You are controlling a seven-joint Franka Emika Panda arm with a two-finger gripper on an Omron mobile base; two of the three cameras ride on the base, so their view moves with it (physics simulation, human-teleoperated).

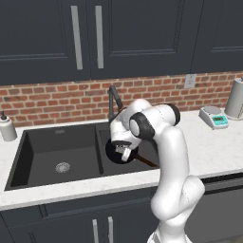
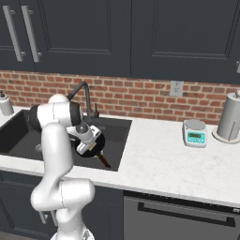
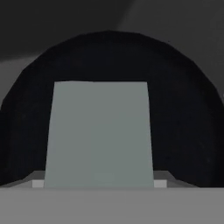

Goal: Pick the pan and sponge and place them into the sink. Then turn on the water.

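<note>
One hard, heavy pan [image 1: 118,153] sits right under the gripper [image 1: 125,154]. Its jaws are closed, pinching the sponge. Let go of the sponge in the sink.

Two cameras behind the robot arm [image 1: 166,166] look forward and down across the white marble tabletop [image 1: 213,152] toward the red brick wall [image 1: 57,99] and dark cabinets. The left base view stands behind the arm's left shoulder, taking in the whole double sink [image 1: 28,156] and a soap dispenser [image 1: 7,127]; the right base view stands behind its right, reaching farther along the tabletop. Both share the black faucet [image 2: 84,96], the kitchen scale [image 2: 195,133], the paper towel roll [image 2: 229,117] and the wall outlet [image 2: 176,87]. The hand view presses very close against the round black pan [image 3: 183,109], looking along the claw.
</note>
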